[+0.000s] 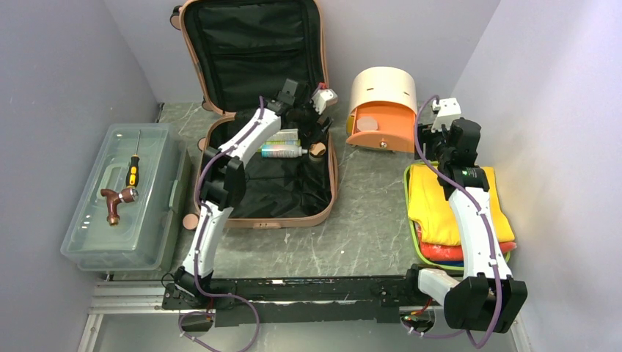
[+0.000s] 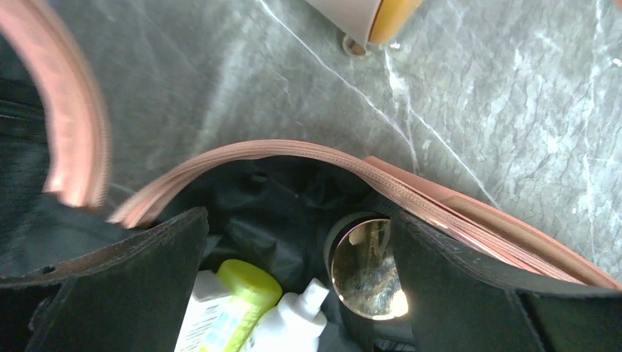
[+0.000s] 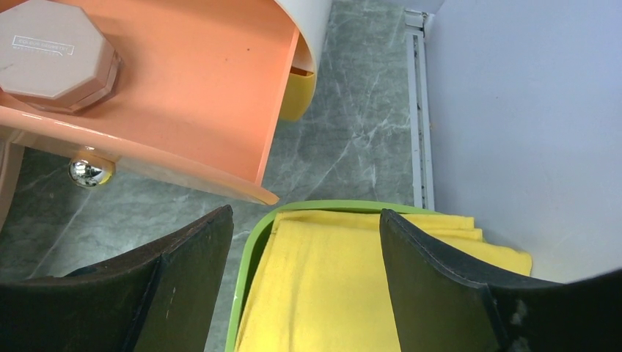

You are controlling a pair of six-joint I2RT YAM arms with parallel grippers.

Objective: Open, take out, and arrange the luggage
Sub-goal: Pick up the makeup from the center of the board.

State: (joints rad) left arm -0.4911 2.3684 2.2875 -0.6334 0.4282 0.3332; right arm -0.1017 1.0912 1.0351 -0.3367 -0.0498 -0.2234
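The grey marbled surface (image 1: 367,213) before me carries four things. The open pink luggage (image 1: 334,176) sits at the back, left of centre. A clear lidded bin (image 1: 147,220) stands by the left wall. A cream-and-orange drawer box (image 1: 381,88) is toward the back right, and a lime-green tray (image 3: 242,286) lies near the right wall.

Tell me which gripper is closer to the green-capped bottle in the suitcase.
Left. The left gripper hangs right by the bottle; the right gripper is far off, over the yellow cloth.

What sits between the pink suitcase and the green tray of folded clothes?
Only bare grey table separates suitcase and tray, shown in the top view.
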